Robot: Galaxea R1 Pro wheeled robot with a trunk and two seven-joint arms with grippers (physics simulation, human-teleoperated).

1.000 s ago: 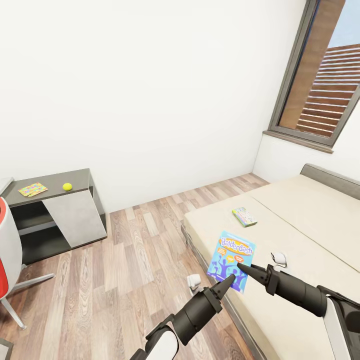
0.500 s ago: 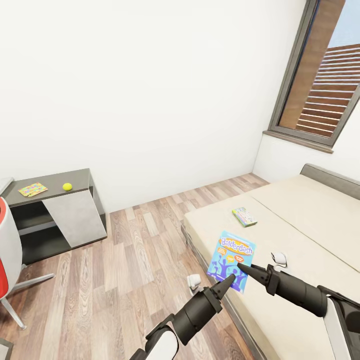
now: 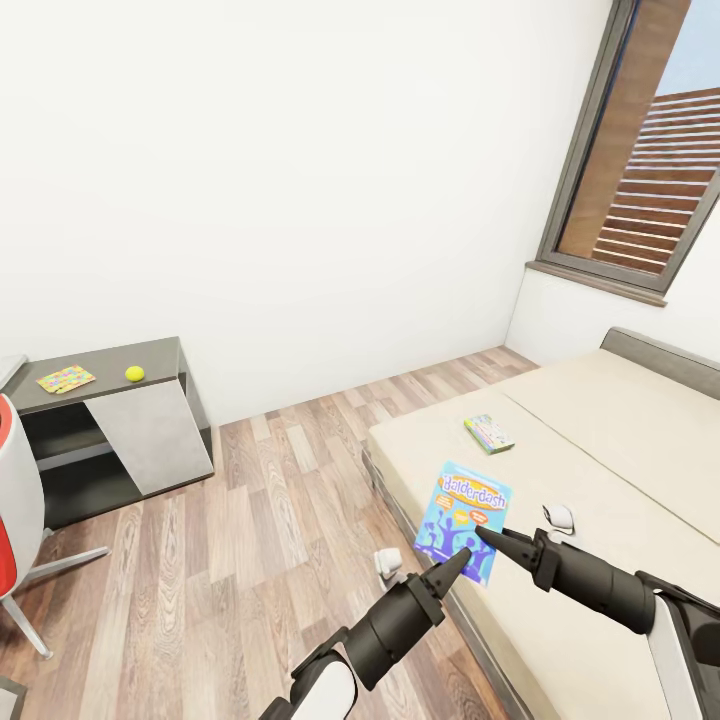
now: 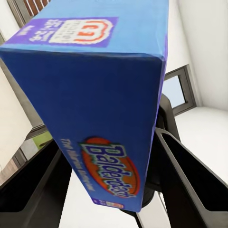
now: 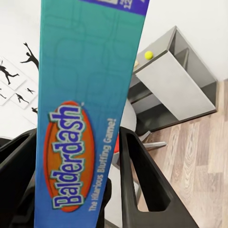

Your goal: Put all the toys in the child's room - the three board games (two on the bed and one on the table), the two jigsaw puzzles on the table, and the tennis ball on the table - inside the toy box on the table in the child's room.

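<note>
The blue "Balderdash" board game (image 3: 463,518) is held upright at the near edge of the bed (image 3: 610,470). My left gripper (image 3: 458,560) and my right gripper (image 3: 485,537) are both shut on its lower edge. The box (image 4: 109,95) fills the gap between the left fingers, and its spine (image 5: 80,118) sits between the right fingers. A small green-edged board game (image 3: 489,433) lies flat further up the bed. On the dark side table (image 3: 150,355) lie a jigsaw puzzle (image 3: 66,379) and the tennis ball (image 3: 134,373). The toy box is out of view.
Wood-plank floor (image 3: 270,520) runs between the bed and the side table. A red and white chair (image 3: 15,500) stands at the far left. A window (image 3: 640,170) is above the bed's head. Small white parts of my arms show at the bed's edge (image 3: 388,563) and over the cover (image 3: 560,517).
</note>
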